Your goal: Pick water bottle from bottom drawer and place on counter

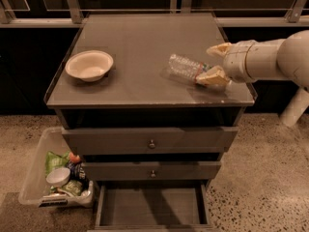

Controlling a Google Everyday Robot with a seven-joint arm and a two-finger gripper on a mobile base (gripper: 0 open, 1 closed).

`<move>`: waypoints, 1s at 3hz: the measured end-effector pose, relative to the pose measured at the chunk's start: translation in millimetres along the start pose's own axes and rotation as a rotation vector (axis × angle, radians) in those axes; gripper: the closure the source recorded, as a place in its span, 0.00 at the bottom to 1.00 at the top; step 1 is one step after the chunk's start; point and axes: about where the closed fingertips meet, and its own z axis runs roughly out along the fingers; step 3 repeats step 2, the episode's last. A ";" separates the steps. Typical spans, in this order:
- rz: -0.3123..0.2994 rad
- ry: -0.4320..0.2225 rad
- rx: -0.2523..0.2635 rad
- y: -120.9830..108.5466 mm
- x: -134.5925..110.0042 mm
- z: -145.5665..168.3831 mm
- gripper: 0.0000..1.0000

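Observation:
The water bottle (185, 67) is clear and ribbed, and lies on its side on the right part of the counter (140, 37). It touches the top. My gripper (213, 64) reaches in from the right and is open around the bottle's right end, one finger behind it and one in front. The bottom drawer (152, 208) stands pulled out at floor level, and its flat floor is bare.
A white bowl (89, 65) sits on the left of the counter. Two knobbed drawers (151, 141) are slightly open below the top. A clear bin (57, 178) with snack packets and a small cup stands on the floor at the left.

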 end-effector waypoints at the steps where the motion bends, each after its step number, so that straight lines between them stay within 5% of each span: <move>1: 0.000 0.000 0.000 0.0 0.0 0.0 0.00; 3: 0.000 0.000 0.000 0.0 0.0 0.0 0.00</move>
